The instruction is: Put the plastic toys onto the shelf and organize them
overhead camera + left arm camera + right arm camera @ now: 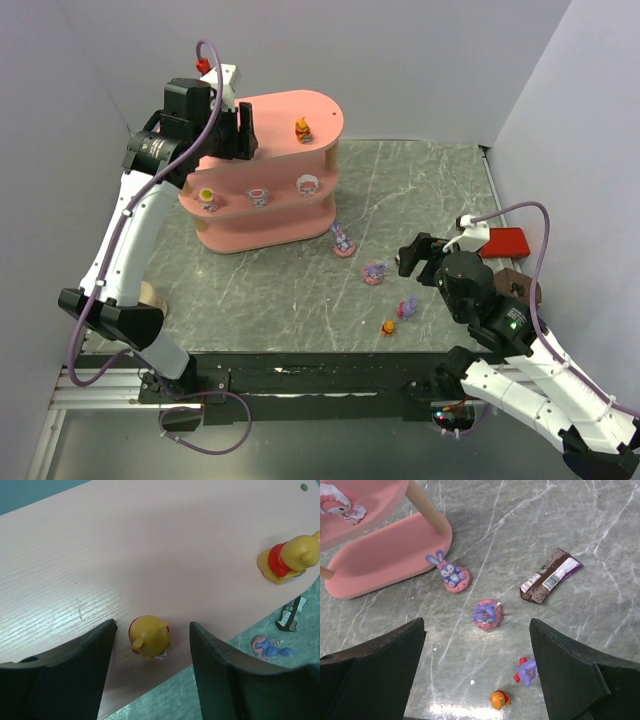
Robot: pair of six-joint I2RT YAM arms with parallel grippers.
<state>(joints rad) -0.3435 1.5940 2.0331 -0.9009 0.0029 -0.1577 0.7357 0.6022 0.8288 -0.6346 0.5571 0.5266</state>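
Observation:
The pink shelf stands at the back left. On its top tier an orange-yellow bear stands between the fingers of my left gripper, which is open with a gap on each side of the bear. A second bear stands at the tier's right end. Three pink-white toys sit on the middle tier. On the table lie a purple bunny, a round purple toy, a small purple toy and an orange bear. My right gripper hangs open above them, holding nothing.
A brown-wrapped snack bar lies on the marble table right of the purple toys. A red flat box sits at the right edge behind my right arm. Grey walls close in the left, back and right sides.

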